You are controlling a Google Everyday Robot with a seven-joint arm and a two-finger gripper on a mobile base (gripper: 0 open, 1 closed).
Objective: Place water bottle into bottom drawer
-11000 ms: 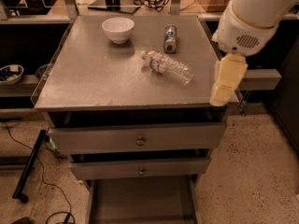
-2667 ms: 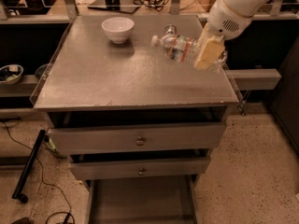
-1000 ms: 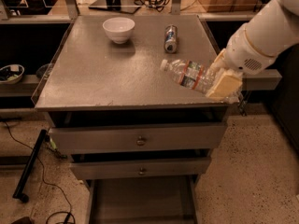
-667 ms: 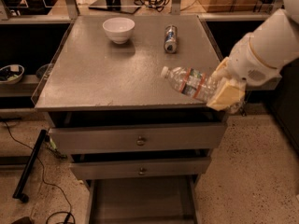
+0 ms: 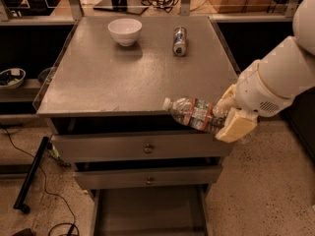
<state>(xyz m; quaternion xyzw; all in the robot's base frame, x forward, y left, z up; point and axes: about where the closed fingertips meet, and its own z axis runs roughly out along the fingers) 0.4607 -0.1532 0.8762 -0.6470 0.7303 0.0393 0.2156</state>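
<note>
Water bottle (image 5: 193, 113): one, in gripper (image 5: 228, 113), front-right.

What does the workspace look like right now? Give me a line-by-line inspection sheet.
Surface: grey table top, two things at its back.
Job's things: water bottle held nearly level off the front right corner, cap leftward; bottom drawer pulled out below, nothing seen inside.
Clutter: white bowl and can.
Gripper: gripper shut on the bottle's base end, beside the front right corner.
Cables: black cable on the floor, left.
Surroundings: two upper drawers partly open; dish on left shelf.
</note>
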